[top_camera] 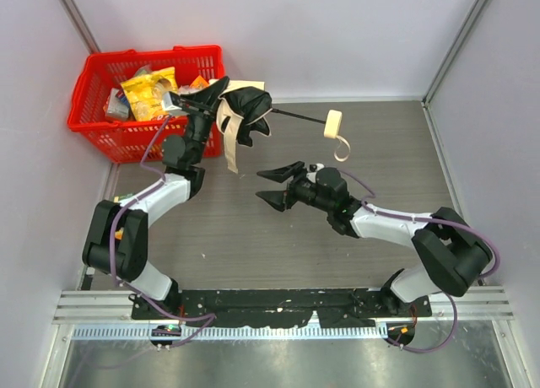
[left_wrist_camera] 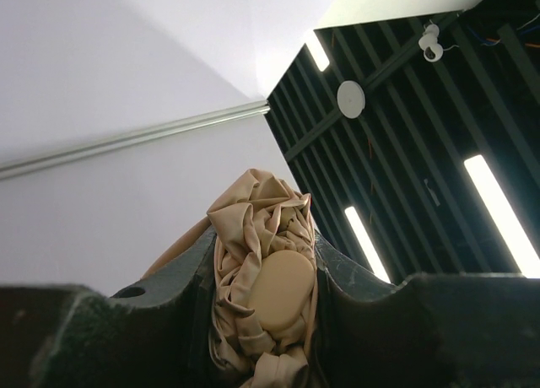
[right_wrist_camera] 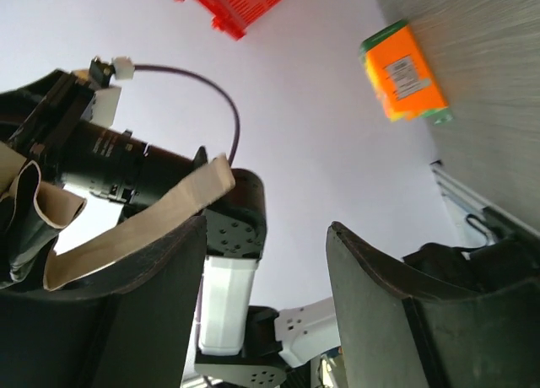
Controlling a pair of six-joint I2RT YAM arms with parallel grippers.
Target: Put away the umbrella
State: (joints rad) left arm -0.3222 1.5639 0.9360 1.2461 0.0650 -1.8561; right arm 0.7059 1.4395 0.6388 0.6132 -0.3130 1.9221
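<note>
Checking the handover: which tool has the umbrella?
The left tool, shut on the umbrella's bunched canopy beside the basket; the right tool is open and holds nothing.

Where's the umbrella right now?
Top view, left side: the umbrella is clamped in the left hand beside the red basket, its cream handle pointing right.

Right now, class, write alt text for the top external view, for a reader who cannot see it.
The robot's left hand grips a folded beige fabric umbrella by its canopy beside a red plastic basket, its black shaft and cream handle pointing right. The right hand hangs open and empty over the grey wood-grain table.
</note>
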